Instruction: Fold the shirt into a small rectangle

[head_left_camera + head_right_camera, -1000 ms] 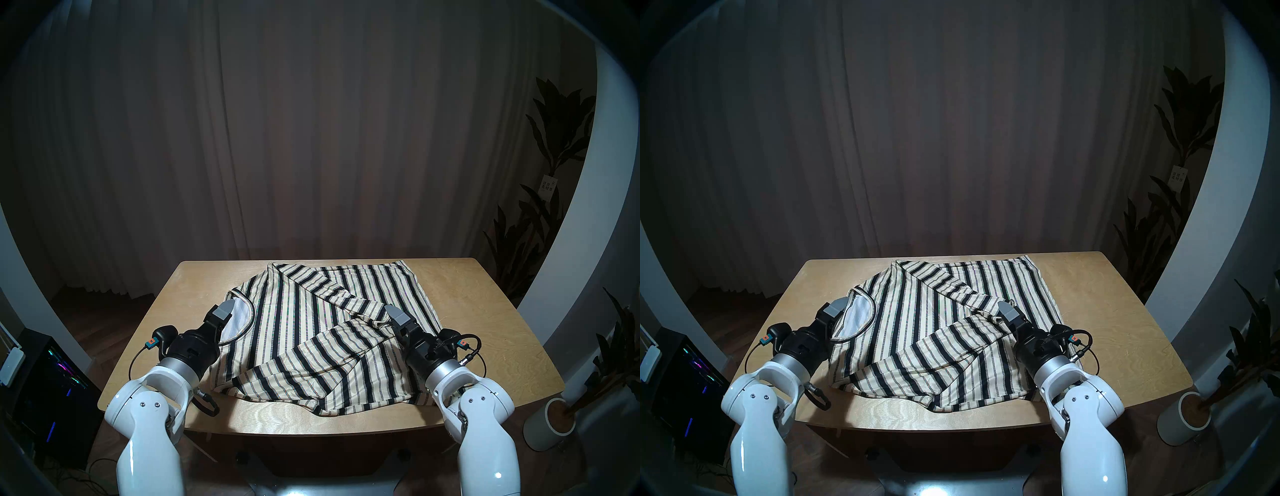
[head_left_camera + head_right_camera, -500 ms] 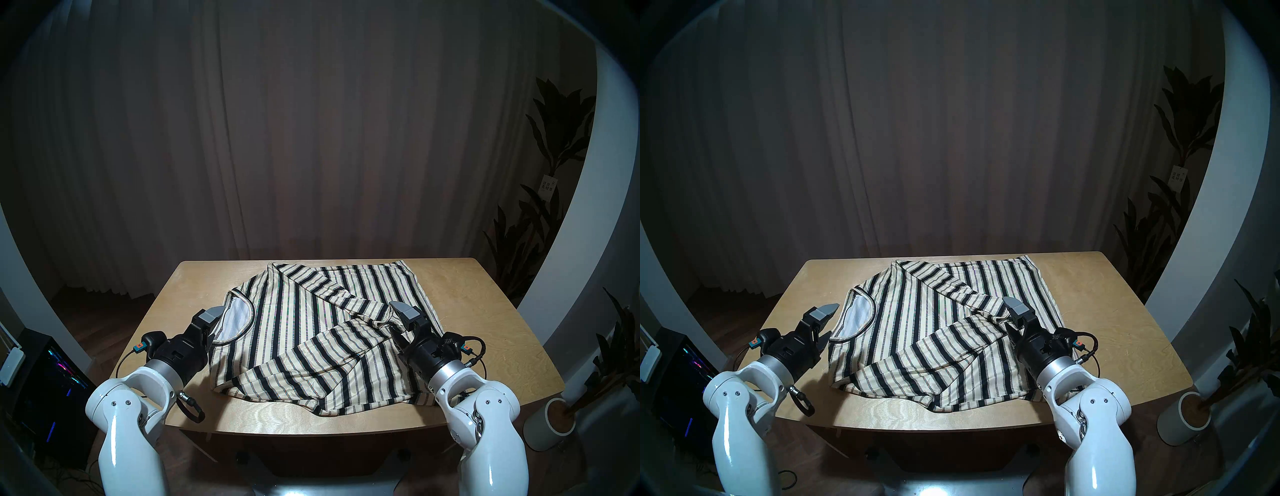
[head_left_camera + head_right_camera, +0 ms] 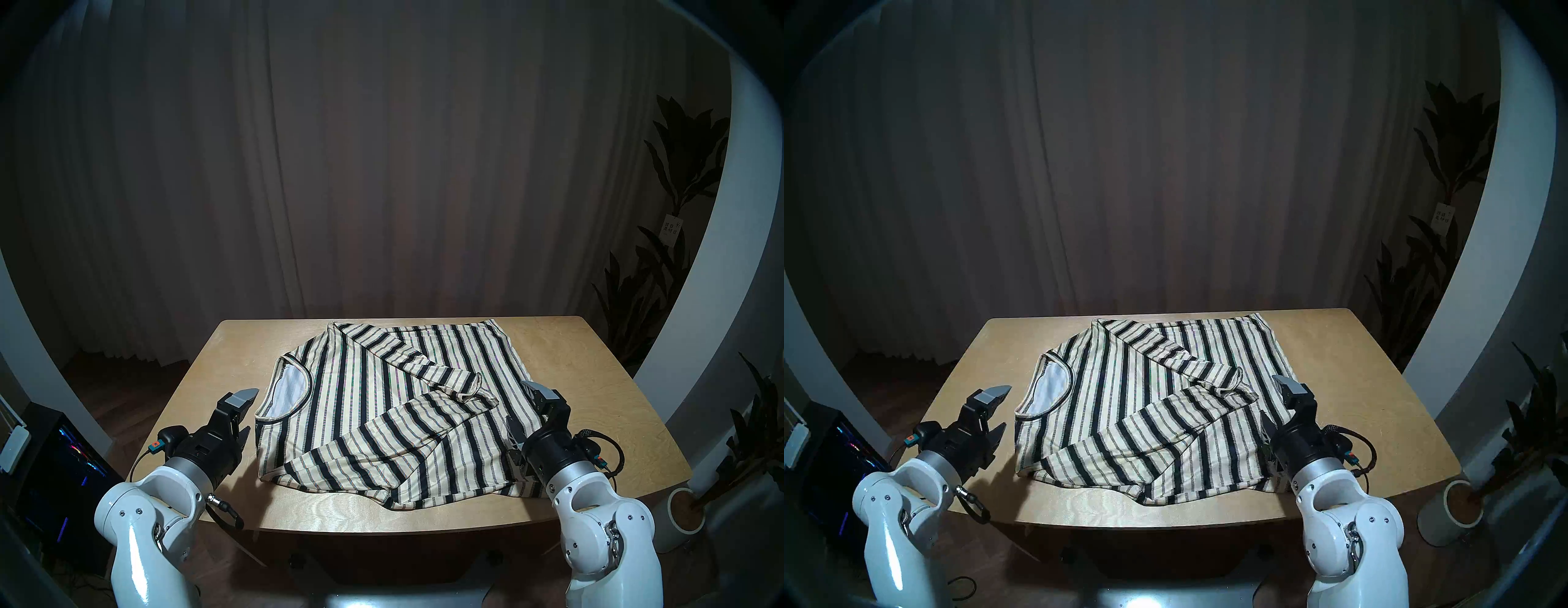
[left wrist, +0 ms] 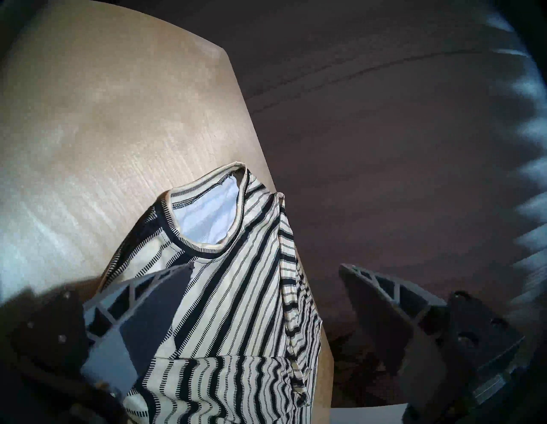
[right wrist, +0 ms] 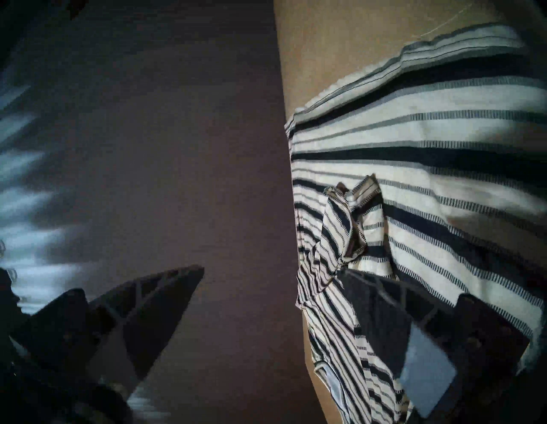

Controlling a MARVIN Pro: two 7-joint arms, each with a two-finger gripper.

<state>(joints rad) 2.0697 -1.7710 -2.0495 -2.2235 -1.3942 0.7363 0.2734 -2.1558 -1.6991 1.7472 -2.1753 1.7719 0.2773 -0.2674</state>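
The cream shirt (image 3: 382,407) (image 3: 1144,403) with black stripes lies flat on the wooden table (image 3: 594,382), neckline (image 3: 290,392) (image 4: 207,213) to the left, both sleeves folded across the body with the cuffs (image 3: 475,388) (image 5: 352,219) meeting near the right side. My left gripper (image 3: 248,412) (image 3: 1002,407) (image 4: 266,266) hangs open just left of the neckline, holding nothing. My right gripper (image 3: 519,403) (image 3: 1269,395) (image 5: 270,269) stands open over the shirt's right edge, empty, a little right of the cuffs.
Bare table shows to the left, right and front of the shirt. A white plant pot (image 3: 679,513) stands on the floor at the right, a lit computer case (image 3: 63,467) at the left. Dark curtains hang behind the table.
Both arms have drawn back and outward. The left gripper moved left off the neckline; the right gripper moved right, away from the sleeve cuffs. Both stayed open; the shirt did not move.
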